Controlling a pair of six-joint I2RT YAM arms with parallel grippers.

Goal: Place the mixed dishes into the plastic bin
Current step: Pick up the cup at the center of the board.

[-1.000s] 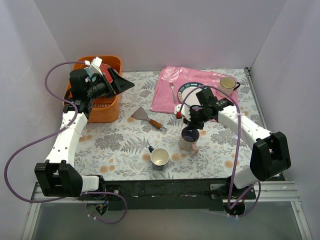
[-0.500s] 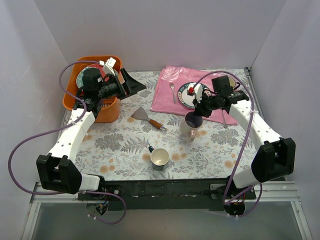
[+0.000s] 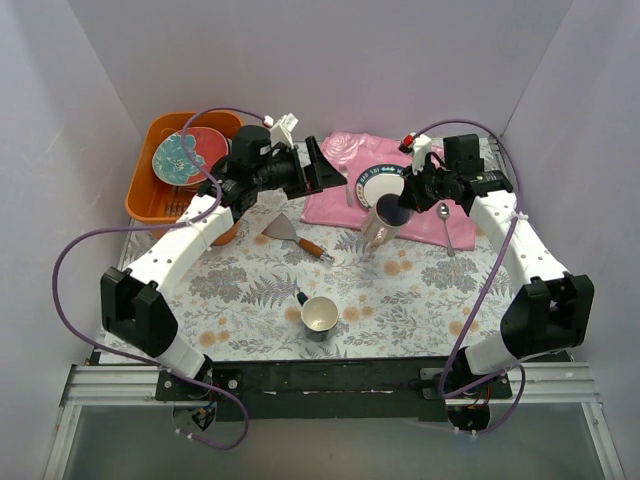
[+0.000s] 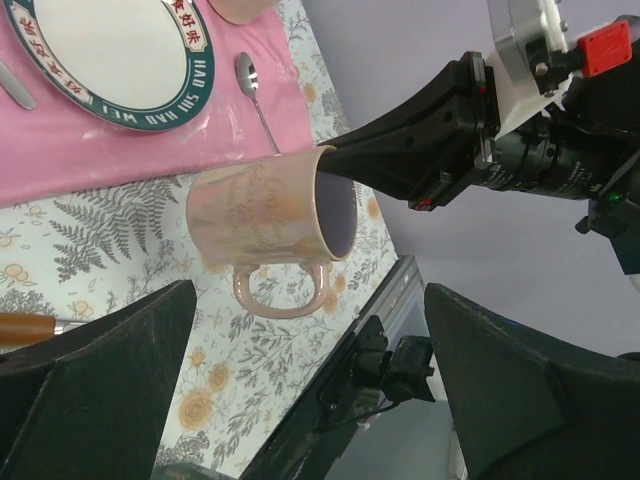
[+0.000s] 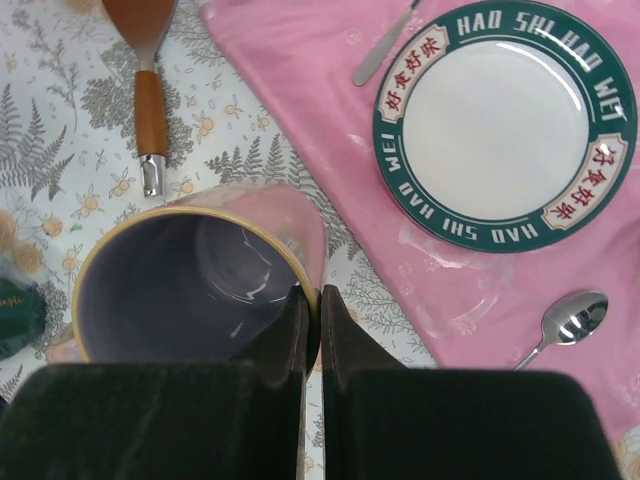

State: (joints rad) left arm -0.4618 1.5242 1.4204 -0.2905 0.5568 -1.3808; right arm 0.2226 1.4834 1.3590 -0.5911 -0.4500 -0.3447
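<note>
The lilac mug (image 3: 380,230) hangs tilted above the table's middle, and my right gripper (image 3: 402,204) is shut on its rim. The right wrist view shows the gripper (image 5: 312,300) pinching the gold-edged rim of the mug (image 5: 190,290). My left gripper (image 3: 332,176) is open, just left of the mug. In its wrist view the gripper (image 4: 308,290) faces the mug (image 4: 262,215) without touching it. The orange plastic bin (image 3: 148,198) stands at the far left and holds a red-rimmed teal plate (image 3: 186,155). A grey-white mug (image 3: 320,315) stands near the front.
A green-rimmed white plate (image 3: 372,186) and a spoon (image 3: 445,224) lie on a pink cloth (image 3: 335,200) at the back right. A spatula (image 3: 296,236) with a wooden handle lies mid-table. Walls close in on three sides.
My right gripper has lifted the lilac mug off the table and carried it back toward the cloth. My left arm has swung right from over the bin toward the mug.
</note>
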